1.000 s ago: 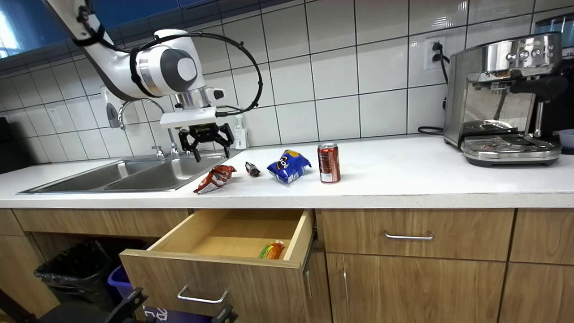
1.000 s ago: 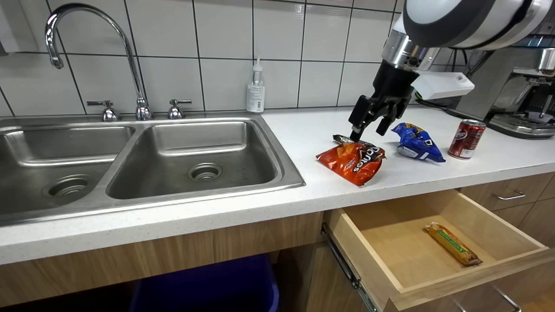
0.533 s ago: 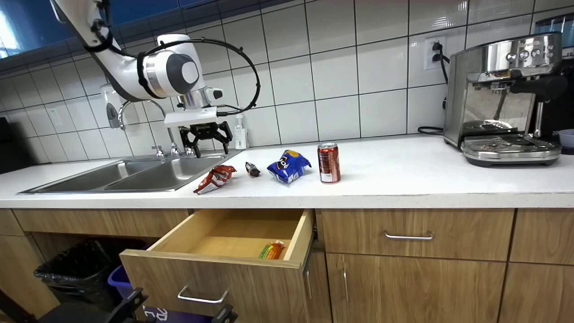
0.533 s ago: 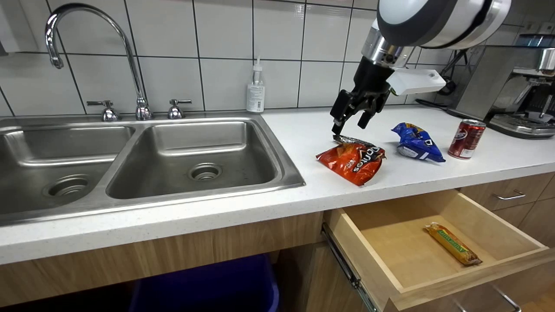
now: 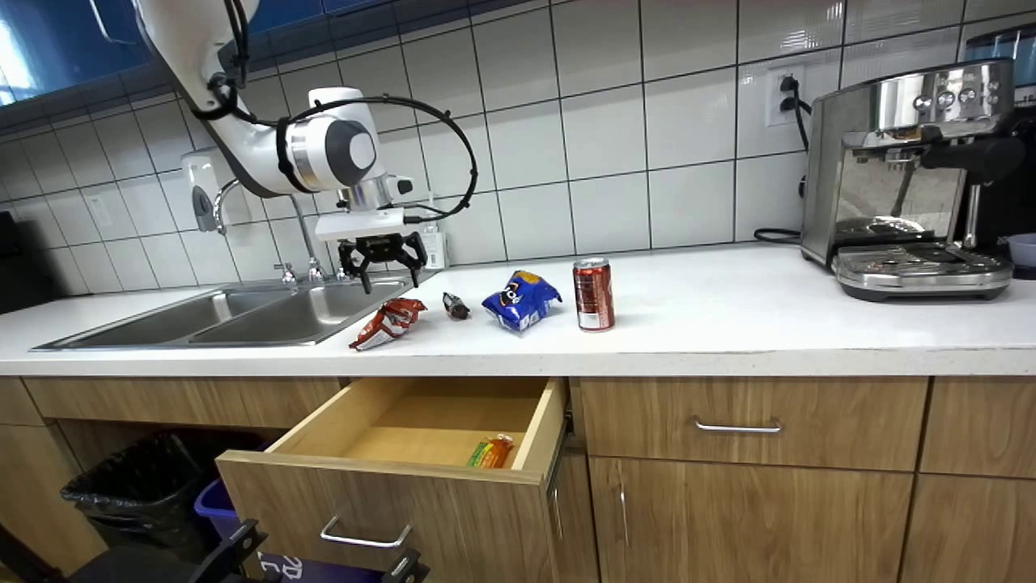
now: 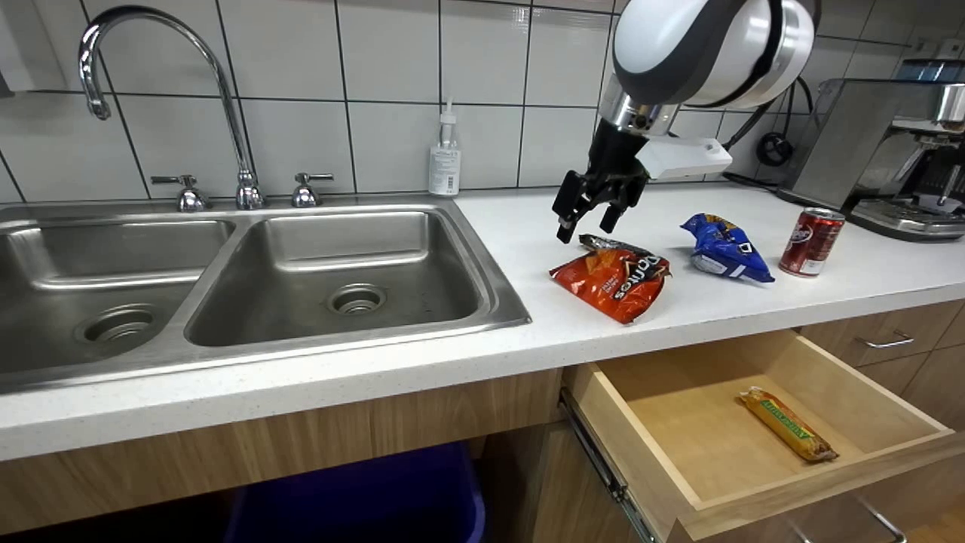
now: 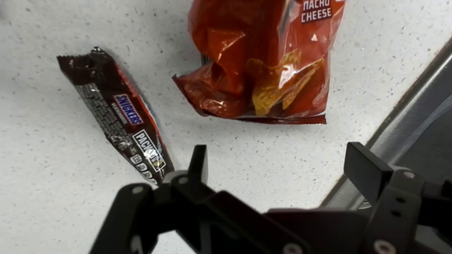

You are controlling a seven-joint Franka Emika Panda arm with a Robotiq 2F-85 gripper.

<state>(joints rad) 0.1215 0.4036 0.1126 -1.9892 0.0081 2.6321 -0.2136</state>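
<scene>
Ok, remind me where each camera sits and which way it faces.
Exterior view: in front of the counter, facing the tiled wall and open drawer; the arm and open gripper show.
Exterior view: before the sink, angled down over it; the arm's lower end and gripper show.
Wrist view: by the gripper, looking down at the Snickers packet and red chip bag; its fingers show along the bottom.
Both exterior views share the drawer, blue bag and red can.

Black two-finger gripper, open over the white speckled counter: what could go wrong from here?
In the wrist view, one finger of the open black two-finger gripper overlaps the end of the brown Snickers packet; descending might pin it. The other overlaps the rim of the grey metal sink and could knock it. The crumpled red plastic Doritos bag might slip or tear if pinched.
</scene>
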